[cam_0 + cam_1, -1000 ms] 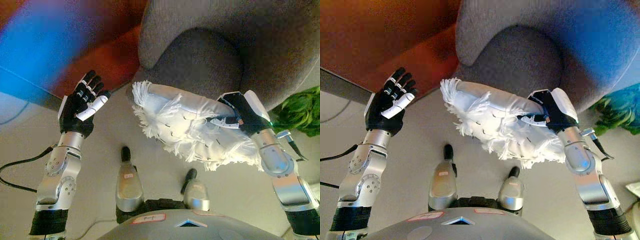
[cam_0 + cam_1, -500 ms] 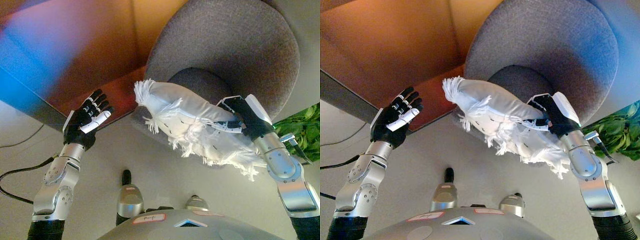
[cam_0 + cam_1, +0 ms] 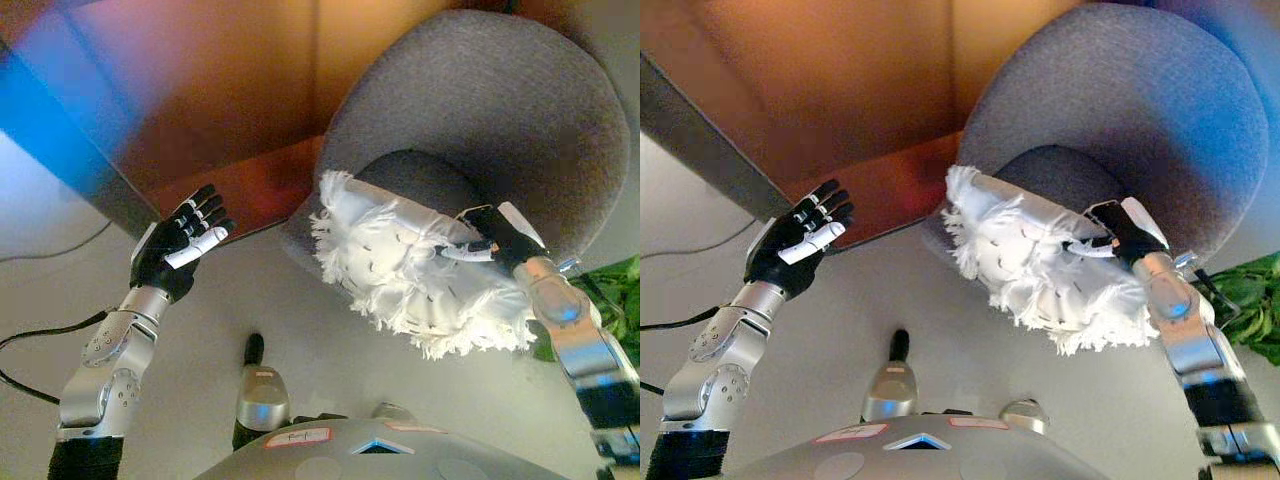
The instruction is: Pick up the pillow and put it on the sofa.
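Right hand (image 3: 497, 238), centre right, pinches the pillow's (image 3: 405, 265) right end; pillow hangs over the sofa (image 3: 500, 110) seat. Left hand (image 3: 180, 242), centre left, spread wide.

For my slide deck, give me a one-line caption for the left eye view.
Right hand holds the white fringed pillow over the grey sofa seat; left hand open, empty.
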Controlling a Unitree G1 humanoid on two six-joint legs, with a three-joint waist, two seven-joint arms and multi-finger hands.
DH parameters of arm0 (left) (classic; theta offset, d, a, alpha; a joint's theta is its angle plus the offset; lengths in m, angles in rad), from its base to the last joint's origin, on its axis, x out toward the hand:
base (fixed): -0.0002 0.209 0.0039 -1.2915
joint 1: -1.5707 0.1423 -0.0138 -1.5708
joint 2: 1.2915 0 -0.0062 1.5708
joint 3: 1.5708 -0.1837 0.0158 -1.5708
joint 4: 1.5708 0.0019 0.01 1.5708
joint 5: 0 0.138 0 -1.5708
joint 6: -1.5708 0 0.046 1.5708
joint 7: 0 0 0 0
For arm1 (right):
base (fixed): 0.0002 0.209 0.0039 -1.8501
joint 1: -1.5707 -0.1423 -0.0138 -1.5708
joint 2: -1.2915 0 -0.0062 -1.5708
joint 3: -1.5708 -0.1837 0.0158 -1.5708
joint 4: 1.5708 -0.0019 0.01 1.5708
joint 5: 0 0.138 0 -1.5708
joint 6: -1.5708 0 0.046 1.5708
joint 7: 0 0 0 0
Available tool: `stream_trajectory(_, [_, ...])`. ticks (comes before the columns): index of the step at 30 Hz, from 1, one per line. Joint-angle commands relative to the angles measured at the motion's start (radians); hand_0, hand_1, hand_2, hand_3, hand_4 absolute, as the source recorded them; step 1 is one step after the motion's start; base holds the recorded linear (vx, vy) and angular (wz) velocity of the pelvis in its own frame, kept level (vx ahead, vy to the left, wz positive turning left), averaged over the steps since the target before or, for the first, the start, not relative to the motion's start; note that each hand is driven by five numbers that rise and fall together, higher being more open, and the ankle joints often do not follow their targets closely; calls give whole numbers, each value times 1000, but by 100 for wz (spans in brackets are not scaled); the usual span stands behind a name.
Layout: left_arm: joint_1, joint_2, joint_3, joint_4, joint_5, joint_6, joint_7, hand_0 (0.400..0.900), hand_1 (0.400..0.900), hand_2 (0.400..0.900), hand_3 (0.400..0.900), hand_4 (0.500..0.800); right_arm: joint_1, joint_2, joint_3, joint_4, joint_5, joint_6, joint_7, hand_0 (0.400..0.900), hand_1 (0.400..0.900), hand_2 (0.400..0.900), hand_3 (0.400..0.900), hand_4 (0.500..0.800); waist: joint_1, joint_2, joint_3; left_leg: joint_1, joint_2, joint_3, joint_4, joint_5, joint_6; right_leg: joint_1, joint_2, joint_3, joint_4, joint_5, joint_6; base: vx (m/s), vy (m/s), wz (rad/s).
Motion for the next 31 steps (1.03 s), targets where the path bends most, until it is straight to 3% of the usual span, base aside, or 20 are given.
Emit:
stream_trajectory(1, [-197,112,-6,-57,-11,-98,-47,900,900,900,900,800,-483,-109,78,169,62,-26,-211,400,400,400,400,500,109,-34,8,39,-8,12,9,-134,56,-89,-53,-55,-34,182,-2,-70,-178,10])
stream_trajectory(4, [-240,170,-26,-48,-26,-126,-59,900,900,900,900,800,-662,-167,180,372,166,-6,-245,400,400,400,400,500,157,-54,49,-30,-6,-28,27,-129,51,-109,-46,-67,-48,198,5,-109,-251,6])
stream_trajectory(5, [-251,190,-26,-42,-33,-133,-67,900,900,900,900,800,-712,-185,213,440,206,8,-256,604,604,604,604,622,171,-58,61,-43,1,-38,29,-130,46,-110,-37,-71,-55,200,6,-117,-297,-2])
stream_trajectory(6, [-266,213,-28,-37,-37,-141,-78,900,900,900,900,800,-779,-206,255,531,239,14,-274,900,900,900,900,800,188,-64,75,-61,4,-46,31,-124,43,-111,-30,-79,-66,207,6,-98,-245,-7])
stream_trajectory(8, [-275,248,-28,-35,-46,-177,-101,900,900,900,900,800,-930,-233,351,720,306,115,-329,900,900,900,900,800,225,-69,98,-97,6,-63,35,-114,41,-110,-17,-88,-85,214,6,-86,-159,-8])
stream_trajectory(9, [-271,255,-24,-42,-54,-185,-98,900,900,900,900,800,-973,-235,362,762,347,127,-353,900,900,900,900,800,232,-66,103,-107,9,-64,34,-109,40,-111,-15,-90,-88,215,6,-59,-59,-10])
stream_trajectory(10, [-270,268,-21,-58,-76,-193,-78,900,900,900,900,800,-1012,-243,333,782,417,143,-433,900,900,900,900,800,243,-62,112,-124,12,-69,34,-102,39,-112,-13,-94,-92,216,6,-58,-18,-8])
stream_trajectory(12, [-264,277,-13,-76,-96,-196,-74,900,900,900,900,800,-1043,-253,292,793,412,108,-491,900,900,900,900,800,256,-59,120,-148,12,-75,38,-97,37,-112,-13,-98,-97,217,6,-49,-2,-3])
stream_trajectory(16, [-254,292,-18,-69,-92,-211,-91,900,900,900,900,800,-1105,-246,315,756,457,47,-635,900,900,900,900,800,270,-66,123,-156,20,-68,38,-85,36,-100,-10,-107,-100,222,6,10,14,-4])
stream_trajectory(19, [-251,299,-22,-60,-102,-222,-80,900,900,900,900,800,-1032,-220,257,668,481,-5,-706,900,900,900,900,800,262,-74,115,-145,22,-60,38,-86,38,-83,-6,-111,-101,222,6,10,8,-10])
stream_trajectory(24, [-228,257,-36,-59,-72,-205,-77,900,900,900,900,800,-847,-178,130,428,425,-46,-682,900,900,900,900,800,225,-86,78,-90,16,-44,42,-108,54,-61,-8,-88,-98,224,6,73,75,-9])
stream_trajectory(28, [-189,171,-60,-51,-19,-193,-65,900,900,900,900,800,-598,-72,9,134,355,-61,-632,900,900,900,900,800,163,-73,30,-8,14,-11,37,-127,70,-38,-15,-55,-92,222,3,66,161,-16])
stream_trajectory(31, [-180,122,-85,-40,21,-194,-19,900,900,900,900,800,-420,40,-55,-77,275,-70,-579,900,900,900,900,800,99,-62,6,42,8,22,30,-140,85,-41,-31,-27,-80,242,3,-44,173,-23])
